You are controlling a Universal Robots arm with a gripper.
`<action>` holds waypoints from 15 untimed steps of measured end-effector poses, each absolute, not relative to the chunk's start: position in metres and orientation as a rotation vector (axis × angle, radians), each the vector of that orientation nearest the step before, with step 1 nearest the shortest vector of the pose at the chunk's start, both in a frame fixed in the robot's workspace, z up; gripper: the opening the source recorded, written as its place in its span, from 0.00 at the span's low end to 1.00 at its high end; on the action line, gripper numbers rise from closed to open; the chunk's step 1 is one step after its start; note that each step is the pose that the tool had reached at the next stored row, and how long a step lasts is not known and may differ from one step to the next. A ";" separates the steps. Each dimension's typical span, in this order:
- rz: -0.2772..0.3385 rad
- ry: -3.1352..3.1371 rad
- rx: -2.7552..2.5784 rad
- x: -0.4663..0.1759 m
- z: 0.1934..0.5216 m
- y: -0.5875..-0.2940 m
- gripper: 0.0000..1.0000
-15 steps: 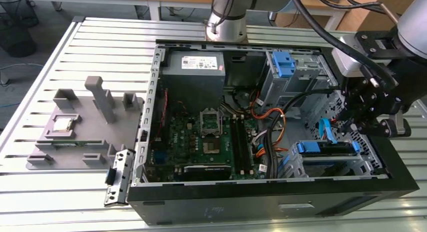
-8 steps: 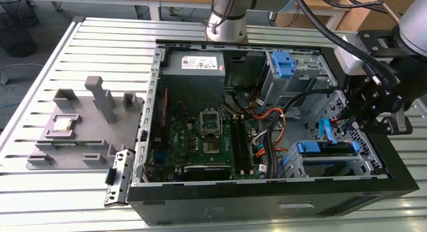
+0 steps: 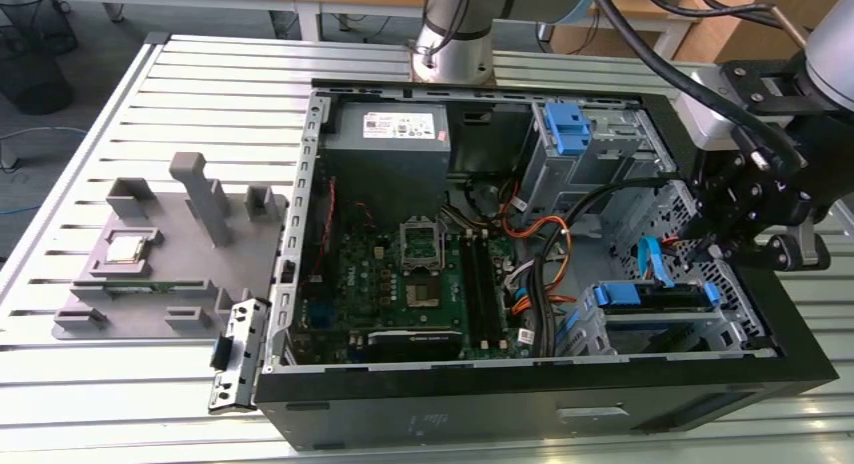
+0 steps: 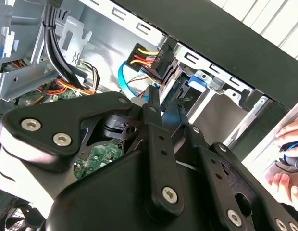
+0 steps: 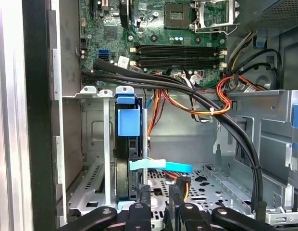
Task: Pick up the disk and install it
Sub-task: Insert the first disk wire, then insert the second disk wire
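The disk [image 3: 650,296] already sits in its metal bay [image 3: 607,329] inside the open computer case [image 3: 534,409], at the corner of the case nearest the gripper, with its blue bracket facing up. In the first wrist view the disk [image 5: 126,163] stands edge-on in the slot between the bay's thin metal walls, its blue tab [image 5: 128,121] at the upper end, and it looks pushed most of the way down.

The gripper [image 3: 731,246] hangs over the case wall right beside the bay, above a light blue data cable [image 3: 650,262]. In the first wrist view the fingertips [image 5: 145,191] are close together, narrow, with nothing between them, just clear of the disk's edge. The light blue cable [image 5: 161,166] and the bundle of coloured power wires [image 4: 149,60] hang loose near the bay.

So I judge the pick-up done and the disk placed in the bay; whether it is fully latched I cannot tell, and the cables appear not yet plugged into it
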State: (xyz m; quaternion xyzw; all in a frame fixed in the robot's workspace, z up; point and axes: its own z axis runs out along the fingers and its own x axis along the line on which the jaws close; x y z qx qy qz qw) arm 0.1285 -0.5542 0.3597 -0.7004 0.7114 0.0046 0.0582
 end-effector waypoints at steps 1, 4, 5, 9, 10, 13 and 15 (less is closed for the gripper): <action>0.016 2.156 -2.123 0.129 0.359 -0.554 0.29; 0.053 2.176 -2.139 0.132 0.358 -0.554 0.29; 0.065 2.182 -2.144 0.133 0.358 -0.554 0.29; 0.067 2.183 -2.145 0.133 0.358 -0.555 0.29; 0.067 2.183 -2.145 0.133 0.358 -0.555 0.29; 0.067 2.183 -2.145 0.133 0.358 -0.555 0.29; 0.067 2.183 -2.145 0.133 0.358 -0.555 0.29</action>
